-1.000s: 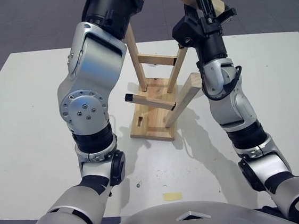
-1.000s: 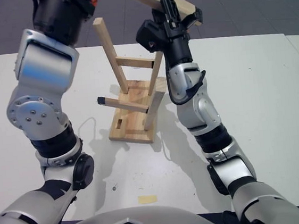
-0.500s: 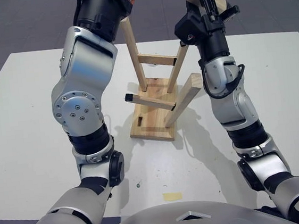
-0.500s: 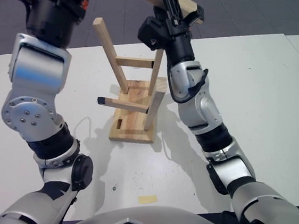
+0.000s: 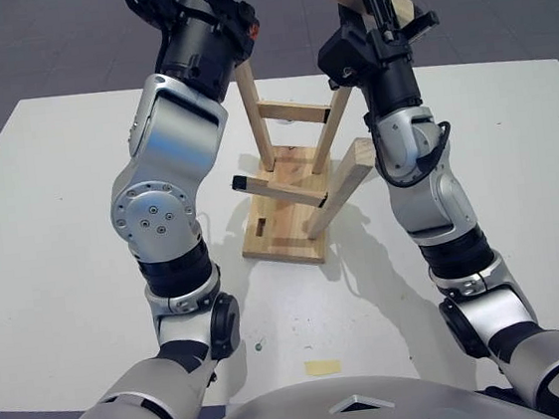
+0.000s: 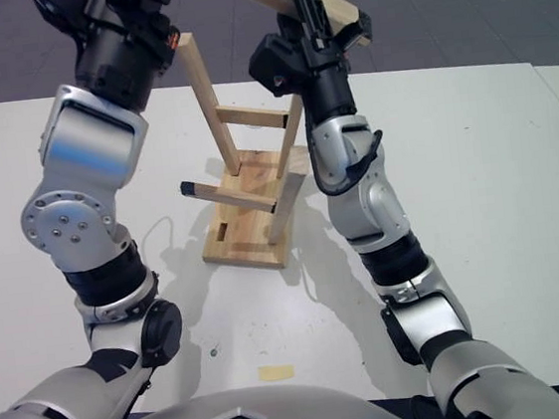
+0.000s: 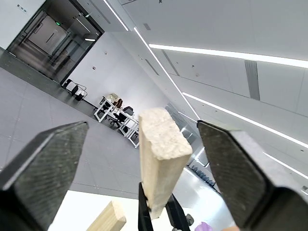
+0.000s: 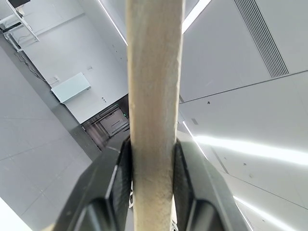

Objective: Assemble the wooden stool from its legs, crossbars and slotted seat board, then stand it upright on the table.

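Clearly the build is only half done: the seat board [image 5: 280, 237] lies flat on the white surface [image 5: 58, 193], upside down, with legs [image 5: 254, 112] rising from it and crossbars [image 5: 294, 111] between them. High above, the right tool [image 8: 153, 166] is clamped on a loose wooden bar [image 8: 154, 72]. The left tool [image 7: 143, 144] is spread wide, a wooden end standing untouched between its fingers [image 7: 43, 163], seemingly that bar's other end. I'd judge fitting this piece is the step in hand. Next the left tool must take it and the right one let go, before it can meet the lower crossbar [image 5: 278, 192].
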Motion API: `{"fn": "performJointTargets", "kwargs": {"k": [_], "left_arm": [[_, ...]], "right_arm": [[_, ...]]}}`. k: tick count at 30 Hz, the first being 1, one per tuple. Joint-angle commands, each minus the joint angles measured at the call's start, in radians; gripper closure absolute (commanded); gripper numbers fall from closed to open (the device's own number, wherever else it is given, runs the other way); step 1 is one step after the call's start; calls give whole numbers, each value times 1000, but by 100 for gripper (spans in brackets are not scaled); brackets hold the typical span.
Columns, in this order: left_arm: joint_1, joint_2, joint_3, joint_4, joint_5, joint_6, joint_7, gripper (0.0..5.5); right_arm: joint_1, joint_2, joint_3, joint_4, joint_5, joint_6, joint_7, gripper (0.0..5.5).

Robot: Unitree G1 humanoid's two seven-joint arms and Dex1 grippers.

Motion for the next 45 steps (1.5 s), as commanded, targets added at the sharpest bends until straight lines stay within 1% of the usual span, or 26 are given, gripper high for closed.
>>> {"fn": "performJointTargets", "kwargs": {"k": [1, 2, 5, 7, 23, 25, 26, 27, 29, 30, 31, 33, 37, 40, 41, 42, 45], "left_arm": [[0, -1, 0, 0, 3, 3, 7, 54], [0, -4, 3, 0, 0, 4, 12, 72], [1, -2, 7, 1, -1, 6, 13, 97], [2, 0, 8, 2, 1, 6, 9, 142], [-6, -2, 2, -4, 4, -1, -2, 398], [-12, -16, 5, -5, -1, -14, -1, 412], [-15, -24, 8, -3, -5, -21, -2, 412], [-18, -31, 11, -2, -10, -28, -1, 413], [-25, -36, 17, 0, -11, -40, -3, 442], [-28, -37, 21, 1, -13, -45, -3, 449], [-33, -33, 24, 1, -9, -48, -5, 449], [-40, -28, 30, 0, -8, -51, -6, 449], [-47, -12, 37, -2, 7, -49, -4, 449], [-54, 23, 51, -6, 64, -78, -14, 449], [-60, 47, 59, -9, 98, -96, -23, 449], [-67, 73, 71, -15, 127, -109, -28, 449], [-94, 149, 114, -36, 182, -135, -39, 449]], "right_arm": [[-16, 20, 10, -17, -14, -5, 9, 449], [-14, 24, 11, -19, -16, -5, 11, 449], [-11, 31, 13, -21, -21, -7, 14, 449], [-11, 34, 12, -22, -24, -9, 16, 449], [-14, 15, 2, -5, -26, -41, 23, 449], [-9, 8, 5, -5, -24, -60, 25, 449], [-1, 4, 5, -9, -25, -67, 24, 412], [6, 1, 2, -13, -23, -74, 23, 408], [18, -6, -5, -18, -20, -84, 23, 371], [22, -9, -10, -20, -18, -89, 24, 357], [27, -14, -15, -22, -15, -95, 24, 348], [36, -19, -25, -24, -10, -104, 26, 307], [52, -31, -50, -25, 7, -114, 28, 244], [60, -42, -69, -33, 31, -138, 31, 195], [65, -49, -78, -41, 55, -162, 34, 190], [76, -55, -91, -54, 98, -198, 43, 169], [130, -76, -155, -150, 295, -305, 119, 125]]}}
